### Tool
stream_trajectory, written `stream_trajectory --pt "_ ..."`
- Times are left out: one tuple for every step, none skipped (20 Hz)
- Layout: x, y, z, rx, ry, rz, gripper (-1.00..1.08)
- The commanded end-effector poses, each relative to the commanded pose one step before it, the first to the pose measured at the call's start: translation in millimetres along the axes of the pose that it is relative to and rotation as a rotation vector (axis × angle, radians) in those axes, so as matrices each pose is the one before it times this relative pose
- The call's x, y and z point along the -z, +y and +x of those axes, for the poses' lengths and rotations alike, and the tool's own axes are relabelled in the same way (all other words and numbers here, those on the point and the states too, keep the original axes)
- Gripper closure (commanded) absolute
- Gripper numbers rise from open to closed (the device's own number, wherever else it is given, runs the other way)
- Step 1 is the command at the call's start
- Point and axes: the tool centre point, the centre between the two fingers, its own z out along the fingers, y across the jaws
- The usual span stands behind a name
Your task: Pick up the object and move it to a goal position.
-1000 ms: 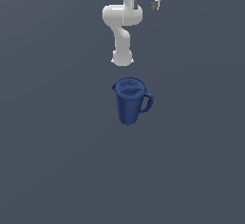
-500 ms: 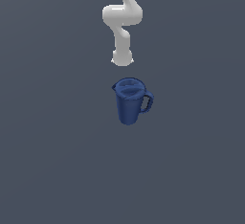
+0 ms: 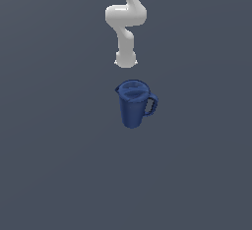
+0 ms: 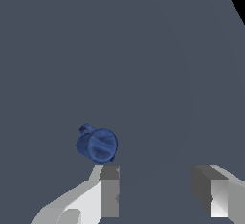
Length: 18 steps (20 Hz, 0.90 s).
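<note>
Approach phase, nothing grasped yet. Pitcher [image 3: 134,104] upright on the grey surface [image 3: 59,165], near the middle of the exterior view, open mouth up, loop handle toward the exterior view's right, small spout on the opposite rim. Pincer [image 4: 155,194] spread wide and empty, well apart from the pitcher [image 4: 97,145], seen only in the wrist view with the pitcher lying beyond one fingertip rather than between the two.

To do the step well: centre over the rim first, so the blue body sits between the fingers in the wrist view. Turn the wrist so one finger drops inside the mouth and the other outside the wall, or so both straddle the handle; the full body looks about as broad as the opening, so a grip across it seems risky. Descend only once aligned, then close gently to avoid tipping the tapered base.

Hard to make out: pincer not distinguishable in the exterior view, where only the white arm [image 3: 126,22] shows, cut off at the top edge. No goal marker visible anywhere. Height above the surface not judgeable. Fingers cut off at the wrist view's edge.
</note>
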Motion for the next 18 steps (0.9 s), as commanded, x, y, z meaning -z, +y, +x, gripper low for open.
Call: stream_trajectory --pt "5.50 -16.15 9.93 0.06083 -0.02448 -0.04816 -0.20" --pt "0.75 -6.74 4.67 0.02507 -0.01258 -0.01763 -0.20" --pt "0.03 -6.83 4.93 0.02538 -0.01389 -0.01690 -0.20" --pt "-0.70 -6.92 5.20 0.02570 -0.01517 -0.01611 -0.20" --pt "-1.44 -6.99 5.48 0.02600 -0.01640 -0.01524 -0.20" --pt "-2.18 -7.04 5.76 0.02629 -0.01760 -0.01430 -0.20" --pt "-2.92 -7.08 6.04 0.02658 -0.01875 -0.01329 -0.20" --pt "-3.66 -7.10 6.32 0.02685 -0.01985 -0.01222 -0.20" --pt "-4.40 -7.10 6.60 0.02712 -0.02089 -0.01107 -0.20" --pt "-5.14 -7.08 6.88 0.02737 -0.02187 -0.00987 -0.20" --pt "-5.88 -7.05 7.16 0.02763 -0.02280 -0.00861 -0.20" --pt "-6.61 -6.99 7.44 0.02787 -0.02366 -0.00730 -0.20" --pt "-7.34 -6.92 7.71 0.02810 -0.02445 -0.00593 -0.20" --pt "-8.06 -6.84 7.98 0.02833 -0.02518 -0.00452 -0.20" --pt "-8.77 -6.73 8.24 0.02854 -0.02583 -0.00306 -0.20" --pt "-9.48 -6.61 8.50 0.02874 -0.02641 -0.00156 -0.20" --pt "-10.17 -6.47 8.75 0.02894 -0.02690 -0.00003 -0.20" --pt "-10.85 -6.31 9.00 0.02913 -0.02732 0.00153 -0.20"
